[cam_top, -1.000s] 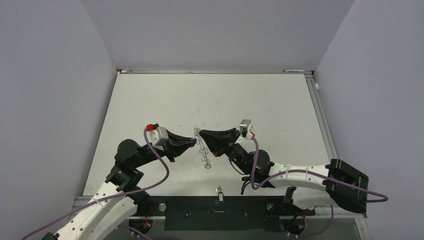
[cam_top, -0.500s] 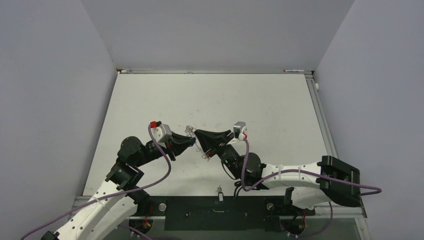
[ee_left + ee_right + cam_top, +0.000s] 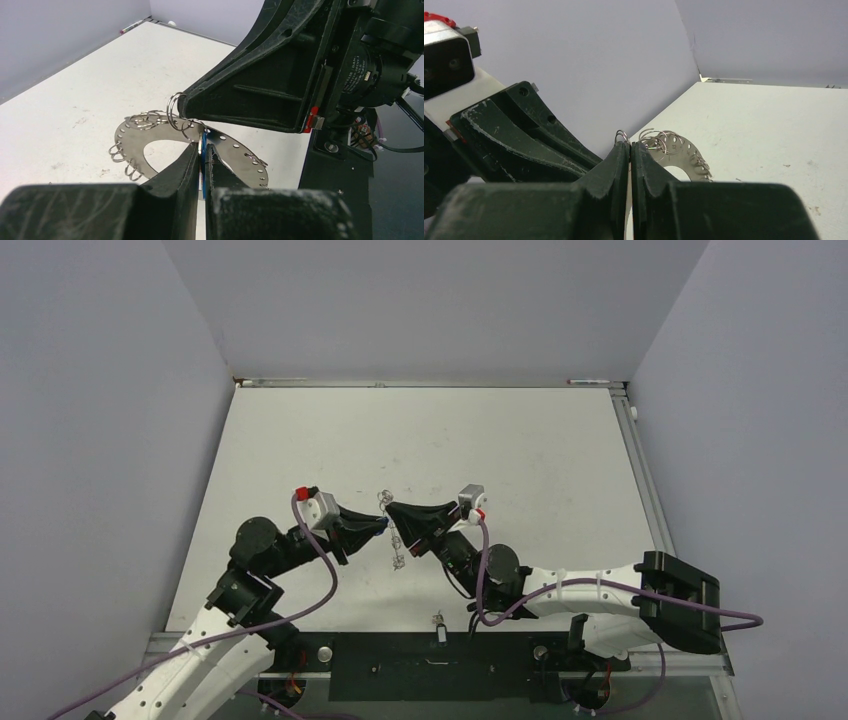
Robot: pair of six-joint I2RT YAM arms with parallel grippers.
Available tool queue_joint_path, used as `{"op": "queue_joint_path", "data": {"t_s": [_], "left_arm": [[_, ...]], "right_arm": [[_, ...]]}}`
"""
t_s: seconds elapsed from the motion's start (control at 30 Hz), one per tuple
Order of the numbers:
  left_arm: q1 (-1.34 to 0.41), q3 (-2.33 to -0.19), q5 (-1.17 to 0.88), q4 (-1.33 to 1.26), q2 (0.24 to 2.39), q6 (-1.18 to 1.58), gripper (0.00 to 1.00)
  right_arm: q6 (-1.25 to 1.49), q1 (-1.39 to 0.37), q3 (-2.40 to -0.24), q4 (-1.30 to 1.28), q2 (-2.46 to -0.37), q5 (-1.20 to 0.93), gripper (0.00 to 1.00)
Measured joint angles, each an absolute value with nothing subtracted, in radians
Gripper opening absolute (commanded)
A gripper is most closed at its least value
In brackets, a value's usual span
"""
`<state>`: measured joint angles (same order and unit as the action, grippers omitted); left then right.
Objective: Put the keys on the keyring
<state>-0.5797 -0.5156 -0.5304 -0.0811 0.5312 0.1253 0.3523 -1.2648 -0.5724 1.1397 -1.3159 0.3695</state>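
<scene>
Left gripper [image 3: 203, 148] is pinched shut on the blue key [image 3: 203, 170], right at the keyring [image 3: 131, 137] rim. Right gripper [image 3: 630, 146] is clamped on one of the wire loops [image 3: 169, 107], so the ring's held tilted between both, over the table [image 3: 75, 90].

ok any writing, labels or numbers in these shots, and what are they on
White print on the right arm's black motor housing: too small and tilted to read.
Nothing else: no text shows on the keyring, the blue-headed key or the table.
</scene>
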Motion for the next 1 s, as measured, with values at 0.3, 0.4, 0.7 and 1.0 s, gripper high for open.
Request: {"op": "queue_joint_path", "data": {"t_s": [0.3, 0.4, 0.7, 1.0], "left_arm": [[-0.578, -0.518, -0.517, -0.052, 0.514, 0.118, 0.0], [-0.577, -0.519, -0.512, -0.049, 0.508, 0.118, 0.0], [-0.574, -0.523, -0.493, -0.026, 0.508, 0.105, 0.0], [-0.574, -0.523, -0.482, -0.024, 0.508, 0.092, 0.0]], "right_arm": [[0.309, -1.265, -0.572, 1.023, -1.269, 0.299, 0.05], [0.3, -1.265, -0.572, 0.999, -1.246, 0.297, 0.05], [0.294, -1.265, -0.572, 0.962, -1.2, 0.286, 0.05], [0.298, -1.265, -0.539, 0.923, -1.196, 0.286, 0.05]]}}
